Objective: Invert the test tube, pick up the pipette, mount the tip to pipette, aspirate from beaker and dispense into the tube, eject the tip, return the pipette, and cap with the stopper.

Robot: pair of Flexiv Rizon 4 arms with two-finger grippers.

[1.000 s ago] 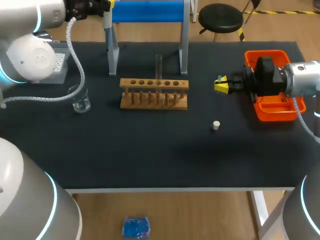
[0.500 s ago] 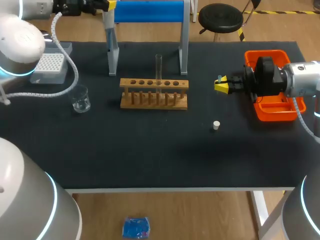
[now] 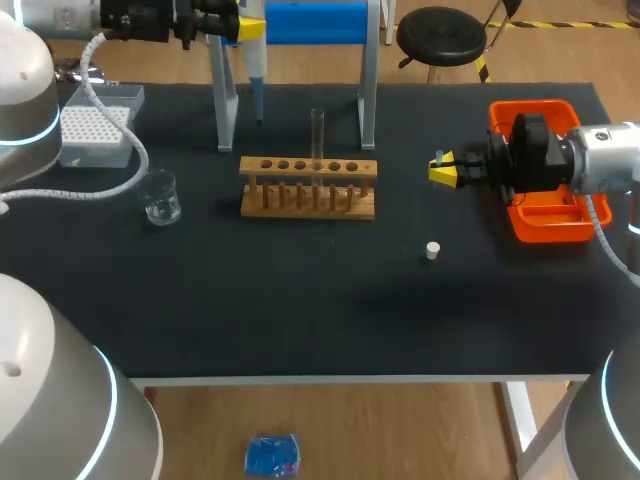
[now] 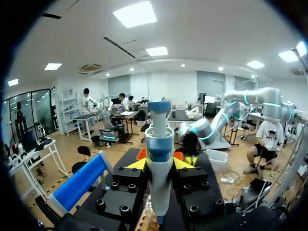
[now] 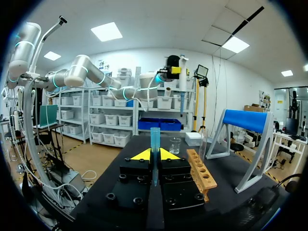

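My left gripper [image 3: 243, 24] is high over the table's back left, shut on the white and blue pipette [image 3: 254, 72], which hangs down beside the stand's left leg. In the left wrist view the pipette [image 4: 159, 159] stands upright between the yellow fingers. A clear test tube [image 3: 317, 133] is upright in the wooden rack [image 3: 308, 186]. My right gripper [image 3: 445, 168] hovers right of the rack, shut on a bluish pipette tip [image 5: 155, 142]. The glass beaker [image 3: 160, 198] sits left of the rack. A small white stopper [image 3: 432, 250] lies in front of the right gripper.
A white tip box [image 3: 95, 128] sits at the back left. A stand with a blue roller [image 3: 300, 20] straddles the space behind the rack. An orange tray [image 3: 545, 222] lies under my right arm's wrist at the right edge.
My left arm has swung to the right with the pipette, from over the tip box side to beside the stand's left leg. The right arm has kept still.
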